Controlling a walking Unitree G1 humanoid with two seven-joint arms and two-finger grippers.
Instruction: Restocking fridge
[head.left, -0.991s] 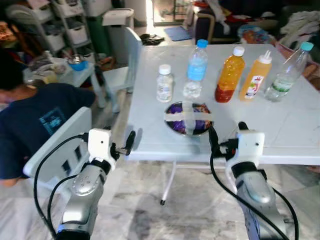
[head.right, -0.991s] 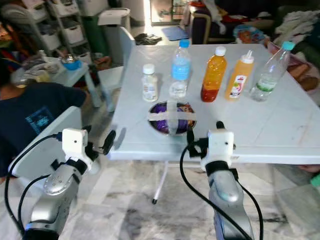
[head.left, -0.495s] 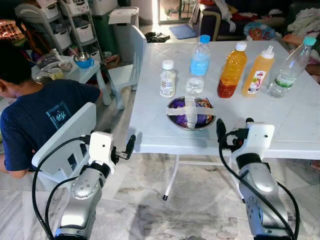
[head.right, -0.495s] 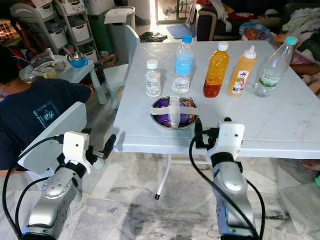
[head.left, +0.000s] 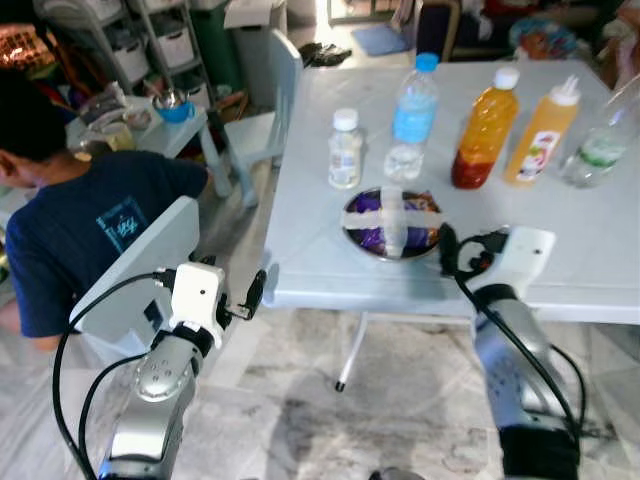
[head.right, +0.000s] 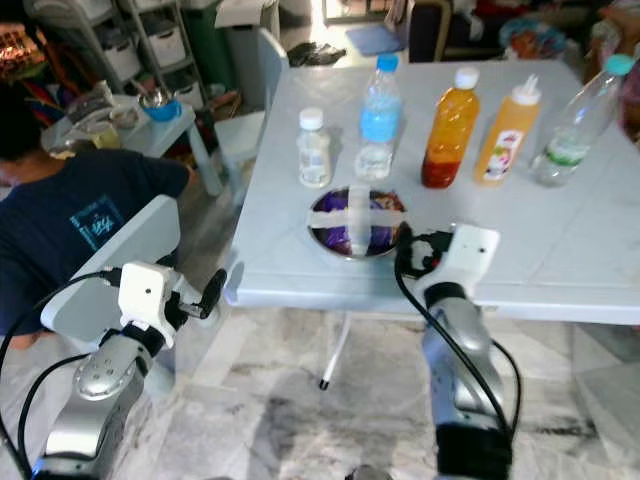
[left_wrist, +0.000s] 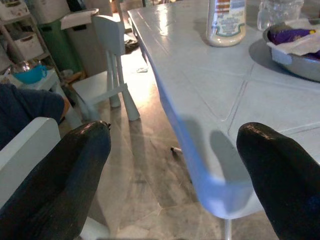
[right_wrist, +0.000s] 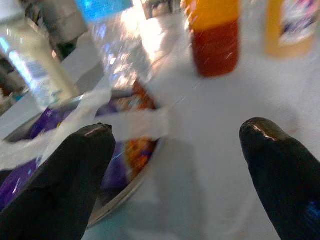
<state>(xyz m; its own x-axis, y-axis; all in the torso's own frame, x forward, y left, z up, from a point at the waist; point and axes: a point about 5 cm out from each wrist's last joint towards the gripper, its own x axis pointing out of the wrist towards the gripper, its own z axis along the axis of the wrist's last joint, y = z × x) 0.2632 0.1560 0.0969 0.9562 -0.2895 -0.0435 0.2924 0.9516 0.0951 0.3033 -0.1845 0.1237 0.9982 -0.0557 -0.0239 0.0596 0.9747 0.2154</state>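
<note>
The right claw (head.right: 418, 250) hovers over the near edge of the pale blue plastic surface (head.right: 560, 260), its two black fingers (right_wrist: 75, 170) spread wide with nothing between them. Just to its left, almost touching the fingertips, sits the round metal bowl of purple-wrapped food, sealed with a cross of white tape (head.right: 352, 221). Beyond the bowl, farther from the claw, stands a row of bottles: a small clear bottle with a white cap (head.right: 313, 148), a clear water bottle with a blue cap and blue label (head.right: 378, 118), a bottle of orange and red liquid with a white cap (head.right: 449, 128), a yellow squeeze bottle with a white nozzle (head.right: 508, 131), and off towards the claw's right a clear bottle with a teal cap and green label (head.right: 578, 122).

The left claw (head.left: 250, 296) hangs in the air off the near left corner of the surface, slightly above its level and over the marbled floor (head.left: 300, 420). Its fingers (left_wrist: 55, 175) are also wide apart and hold nothing. Just to its left is the back of a white plastic chair (head.left: 135, 270), and beyond that a person in a dark blue T-shirt (head.left: 85, 225) sits facing away. A second white chair (head.left: 262, 120) stands by the far left side of the surface.
</note>
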